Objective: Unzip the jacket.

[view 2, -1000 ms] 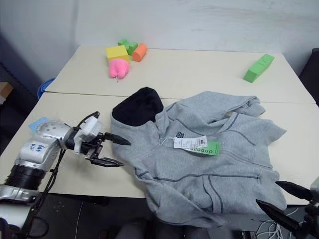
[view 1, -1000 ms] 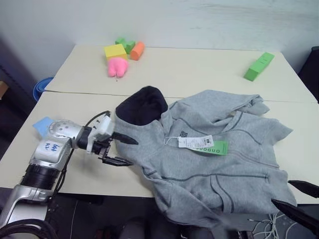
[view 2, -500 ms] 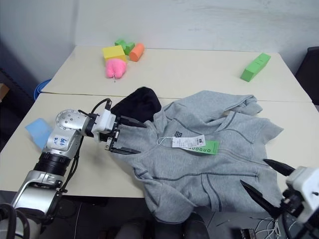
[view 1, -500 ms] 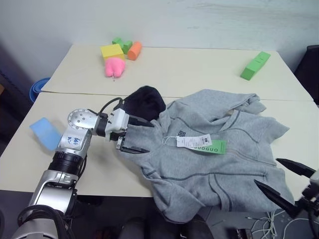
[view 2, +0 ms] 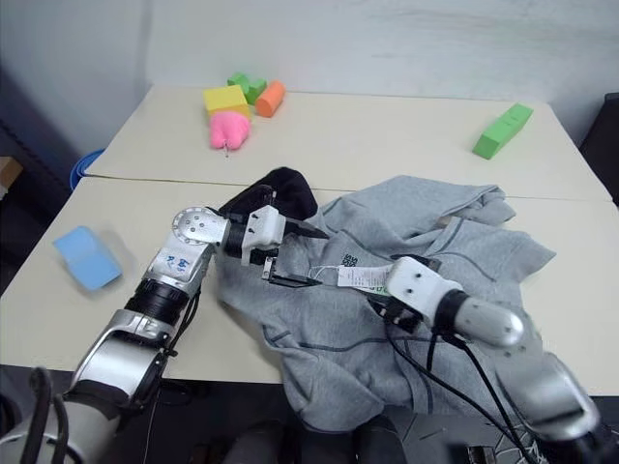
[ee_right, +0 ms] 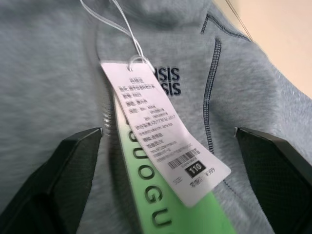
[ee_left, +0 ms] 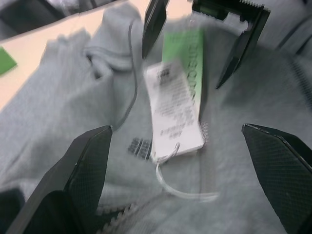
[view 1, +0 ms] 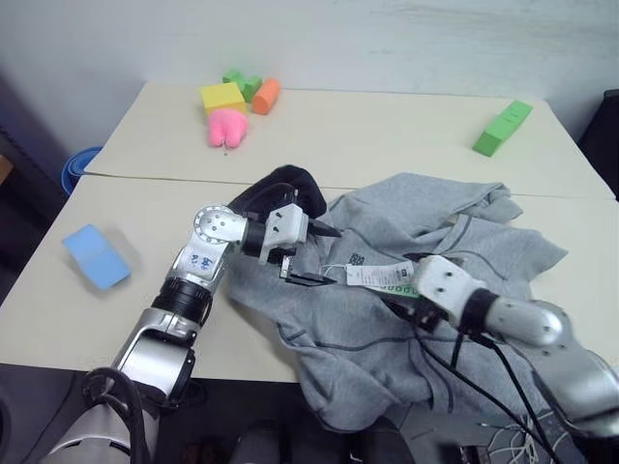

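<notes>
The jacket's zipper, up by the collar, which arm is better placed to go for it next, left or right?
Probably the left. The left gripper, open, hovers over the jacket just below its dark hood, near the zip's top. The right gripper, also open, sits lower, at the hang tag.

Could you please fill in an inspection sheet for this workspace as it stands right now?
Surface: two pale tables pushed together.
Job's things: grey jacket lying flat across the near table, zipped up, dark hood at its left end, white-and-green hang tag on the chest.
Clutter: pink, yellow, green and orange foam blocks at the far left; green block at the far right; blue sponge at the near left.
Grippers: left pincer open beside the hood; right pincer open over the tag.
Cables: black wires along the right arm.
Surroundings: white wall; blue bin.
</notes>
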Available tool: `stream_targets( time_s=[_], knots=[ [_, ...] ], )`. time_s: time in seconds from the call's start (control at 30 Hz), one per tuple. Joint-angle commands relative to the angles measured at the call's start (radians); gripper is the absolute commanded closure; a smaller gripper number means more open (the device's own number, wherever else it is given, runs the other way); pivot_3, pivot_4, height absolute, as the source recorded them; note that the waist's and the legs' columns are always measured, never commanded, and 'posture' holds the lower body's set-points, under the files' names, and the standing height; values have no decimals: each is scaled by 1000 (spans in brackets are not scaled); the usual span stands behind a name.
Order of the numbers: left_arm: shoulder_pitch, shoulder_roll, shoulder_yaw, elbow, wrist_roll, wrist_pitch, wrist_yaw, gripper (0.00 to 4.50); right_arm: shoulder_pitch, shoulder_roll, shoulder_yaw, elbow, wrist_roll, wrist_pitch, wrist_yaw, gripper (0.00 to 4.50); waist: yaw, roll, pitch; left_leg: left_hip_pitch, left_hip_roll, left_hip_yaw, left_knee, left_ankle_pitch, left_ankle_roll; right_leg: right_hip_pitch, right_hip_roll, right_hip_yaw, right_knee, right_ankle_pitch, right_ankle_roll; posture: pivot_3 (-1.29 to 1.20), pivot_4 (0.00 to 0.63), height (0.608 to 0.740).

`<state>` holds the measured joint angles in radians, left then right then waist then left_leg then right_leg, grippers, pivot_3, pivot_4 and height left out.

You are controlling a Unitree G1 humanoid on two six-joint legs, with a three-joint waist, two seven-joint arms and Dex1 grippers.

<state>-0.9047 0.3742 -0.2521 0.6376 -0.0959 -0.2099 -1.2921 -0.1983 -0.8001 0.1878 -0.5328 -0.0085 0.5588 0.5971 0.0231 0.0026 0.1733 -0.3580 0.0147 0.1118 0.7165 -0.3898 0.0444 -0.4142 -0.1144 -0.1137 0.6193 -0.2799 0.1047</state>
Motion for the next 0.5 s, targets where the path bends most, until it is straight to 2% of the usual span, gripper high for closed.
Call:
stream_targets(
  time_s=[0.03,0.13,0.3,0.5],
  knots=[
    [-20,21,-37,84,39,7,-86,24,-66,34,67,48,-84,-16,-19,0,-3,0,0,0,0,0,0,0,0,0,0,-1,0,0,0,0,150,740],
    [-30,27,-52,160,86,-21,-78,24,-103,59,107,83,-126,-11,-15,0,-4,0,0,-1,0,0,0,0,0,-1,0,-2,0,0,0,0,150,740],
    [-36,21,-48,291,149,-37,27,24,-154,113,139,158,-205,-41,-55,0,-7,0,0,-1,3,-1,1,0,-1,0,-1,-3,0,0,1,0,150,740],
    [-7,3,-23,292,122,-11,33,24,-193,182,129,189,-232,-41,-63,0,-11,0,0,2,5,-1,1,2,-1,3,-1,-2,2,0,1,0,150,740]
  ],
)
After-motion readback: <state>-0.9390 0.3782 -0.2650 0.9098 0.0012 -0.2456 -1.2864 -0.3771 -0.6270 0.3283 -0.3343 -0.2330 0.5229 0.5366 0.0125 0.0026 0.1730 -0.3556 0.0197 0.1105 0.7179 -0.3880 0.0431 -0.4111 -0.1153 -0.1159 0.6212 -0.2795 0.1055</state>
